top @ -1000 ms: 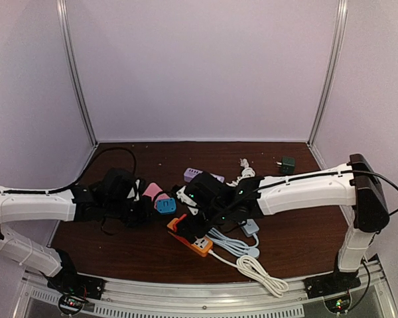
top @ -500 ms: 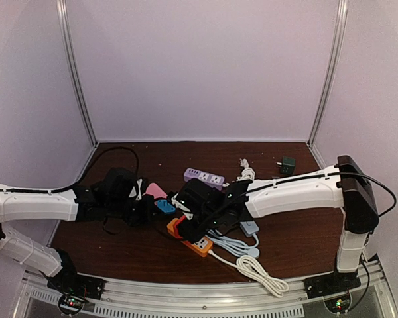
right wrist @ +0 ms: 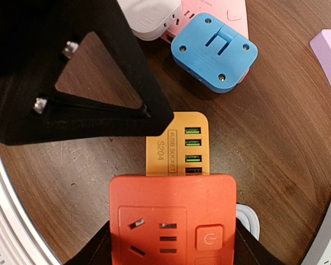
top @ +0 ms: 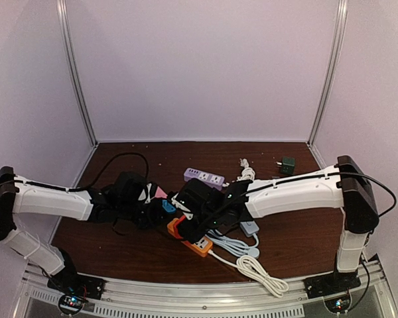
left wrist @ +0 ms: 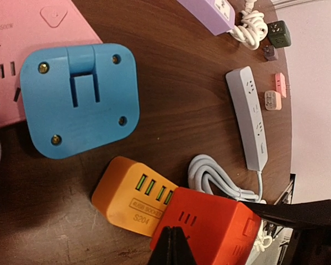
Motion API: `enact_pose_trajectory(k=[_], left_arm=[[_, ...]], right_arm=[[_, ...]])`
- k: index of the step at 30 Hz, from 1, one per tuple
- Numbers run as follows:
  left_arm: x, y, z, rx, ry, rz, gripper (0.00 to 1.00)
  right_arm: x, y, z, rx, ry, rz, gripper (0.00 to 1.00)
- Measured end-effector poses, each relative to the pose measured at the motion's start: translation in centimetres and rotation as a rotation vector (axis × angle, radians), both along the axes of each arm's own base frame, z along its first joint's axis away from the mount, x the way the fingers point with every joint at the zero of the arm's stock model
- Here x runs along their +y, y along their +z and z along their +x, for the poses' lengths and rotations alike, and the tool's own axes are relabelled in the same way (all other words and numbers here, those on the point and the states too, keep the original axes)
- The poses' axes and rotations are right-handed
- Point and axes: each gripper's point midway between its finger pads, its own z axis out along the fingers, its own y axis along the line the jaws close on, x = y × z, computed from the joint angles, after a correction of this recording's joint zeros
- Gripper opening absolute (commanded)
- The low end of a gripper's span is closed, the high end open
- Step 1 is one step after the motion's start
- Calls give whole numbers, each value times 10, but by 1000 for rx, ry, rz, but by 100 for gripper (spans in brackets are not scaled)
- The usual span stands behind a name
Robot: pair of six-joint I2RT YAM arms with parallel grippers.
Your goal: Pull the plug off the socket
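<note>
**Right tool grips red plug on orange strip**

The red plug (right wrist: 171,215) sits on one end of the orange strip (right wrist: 176,141), which lies on the table (top: 298,232) near the front, between the two arms. The strip's four green-lit USB ports show just beyond the plug. The plug's top face carries a socket and a power button.

The right tool (right wrist: 172,251) is part-way closed on the plug, one black finger pressed against each side of it.

The left tool (left wrist: 171,243) is fully closed and holds nothing. Its fingers meet in a thin wedge, and its tip hangs at the strip's USB end, close to the plug. Whether it touches the strip cannot be told.

A blue adapter (right wrist: 214,51) lies face down just beyond the orange strip, overlapping the edge of a pink strip (left wrist: 27,38). A grey strip (left wrist: 248,118) lies to the right, its pale blue-grey cord (top: 259,271) coiled beside the orange strip. Farther back are a purple strip (top: 204,177) and, well apart near the right rear corner, a small green cube (top: 288,164).
</note>
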Motion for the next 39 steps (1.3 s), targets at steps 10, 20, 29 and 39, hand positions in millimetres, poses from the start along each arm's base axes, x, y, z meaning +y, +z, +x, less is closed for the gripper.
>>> enact_pose_trajectory(k=[10,20,29,39], left_arm=[[-10,-24,3,32,-21,5,0],[-15,-40,3,55,-32,14,0],[-21,-41,6,51,-44,-8,0],[-22,-43,5,52,-53,5,0]], right_arm=[[0,0,0,-2,-3,1,0],[1,1,0,-11,-9,0,0],[1,1,0,-13,-11,0,0],[-1,2,3,-34,-23,-11,0]])
